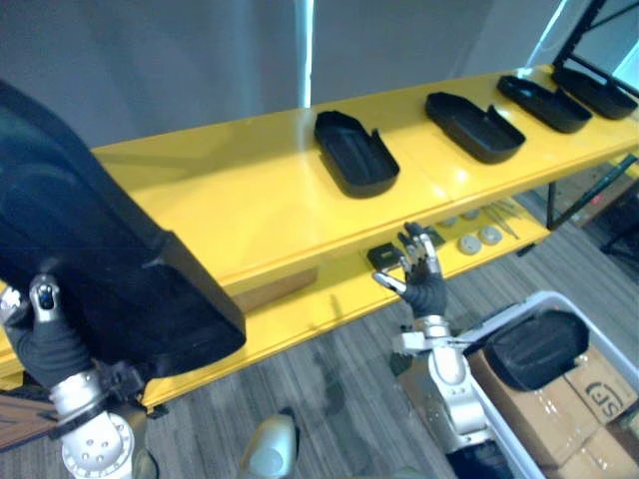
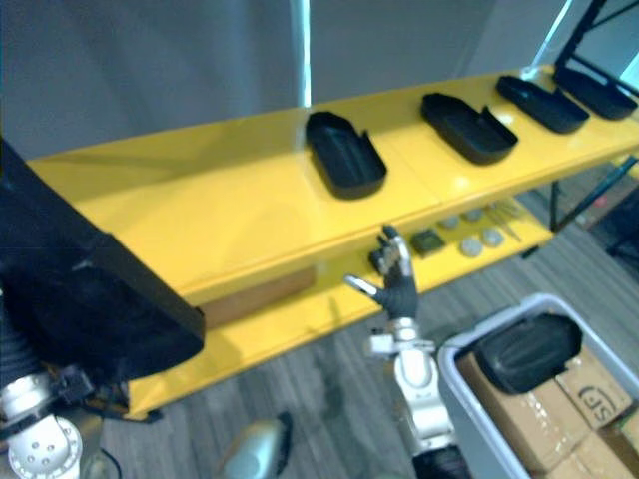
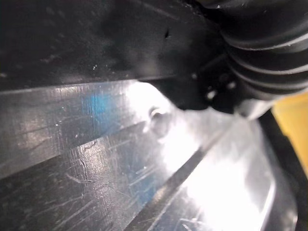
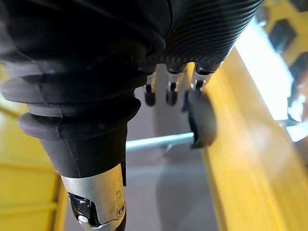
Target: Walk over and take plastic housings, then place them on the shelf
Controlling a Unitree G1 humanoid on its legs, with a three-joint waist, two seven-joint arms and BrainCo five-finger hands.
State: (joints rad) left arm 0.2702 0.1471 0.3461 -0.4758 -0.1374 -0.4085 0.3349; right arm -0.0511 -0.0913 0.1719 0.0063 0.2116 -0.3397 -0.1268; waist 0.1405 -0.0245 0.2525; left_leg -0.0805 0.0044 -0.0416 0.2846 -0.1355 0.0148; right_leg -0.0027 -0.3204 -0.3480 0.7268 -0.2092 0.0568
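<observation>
Our left hand (image 1: pixel 40 324) grips a big black plastic housing (image 1: pixel 110 259), thumb on its near face and fingers hidden behind. It hangs over the left end of the yellow shelf (image 1: pixel 230 200). Our right hand (image 1: pixel 419 274) hovers empty by the lower tier, fingers spread. Four housings (image 1: pixel 354 155) already sit in a row up top. This one isn't down yet, and another housing (image 1: pixel 534 347) waits in the bin (image 1: pixel 499 317).

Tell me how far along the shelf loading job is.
Done: four black plastic housings lie in a row on the yellow shelf's top board. In hand: the left hand carries a fifth housing at the shelf's left end, not set down. Left: another black housing waits in the grey bin beside the open right hand.
</observation>
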